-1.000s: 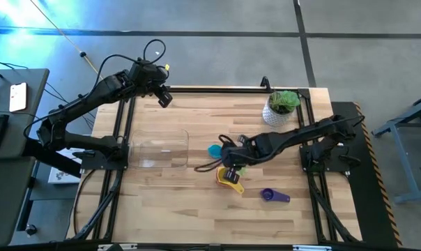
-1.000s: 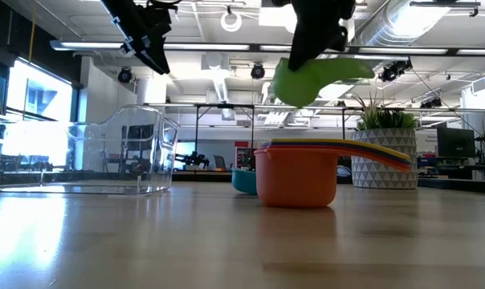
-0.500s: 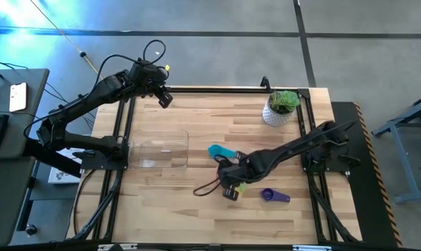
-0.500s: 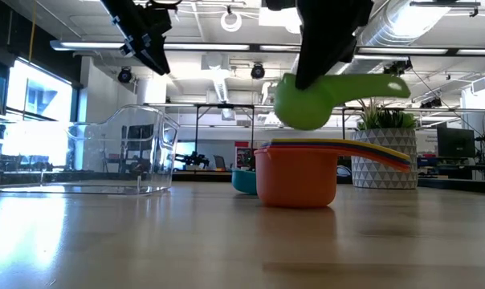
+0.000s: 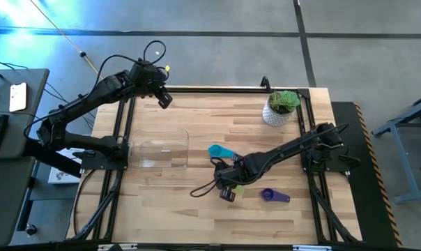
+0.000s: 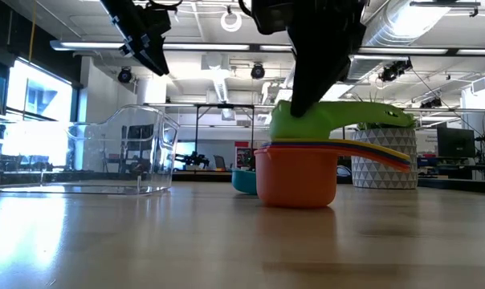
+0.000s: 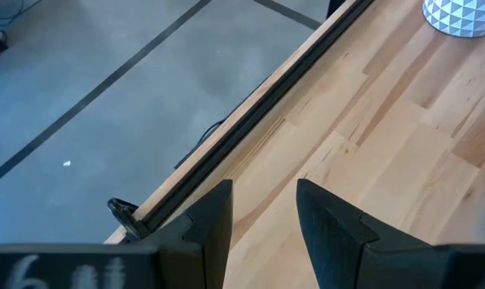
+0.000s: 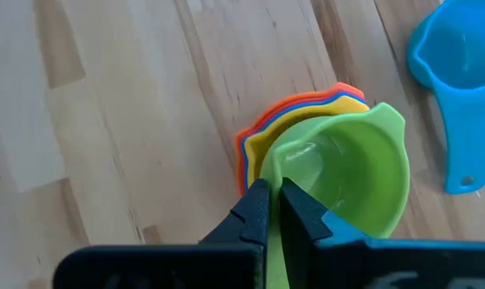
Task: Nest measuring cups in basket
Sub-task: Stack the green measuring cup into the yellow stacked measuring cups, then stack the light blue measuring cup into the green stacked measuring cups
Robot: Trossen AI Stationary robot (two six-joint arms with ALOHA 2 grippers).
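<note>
Green measuring cup (image 8: 351, 181), light, stiff, slick plastic best taken by its flat handle, pinched at the bowl's rim by the right gripper (image 8: 273, 210) atop the nested stack (image 6: 296, 171) mid-table toward the front edge; left gripper (image 7: 262, 217) spread, idle at the far-left corner.

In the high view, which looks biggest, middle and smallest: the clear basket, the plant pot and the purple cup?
Largest to smallest as they look from above:
1. The basket, by far the biggest.
2. The plant pot, counting its leaves.
3. The purple cup, the smallest.
The pot stands taller, nearer the camera, but the gaps look too plain for that to matter.
</note>
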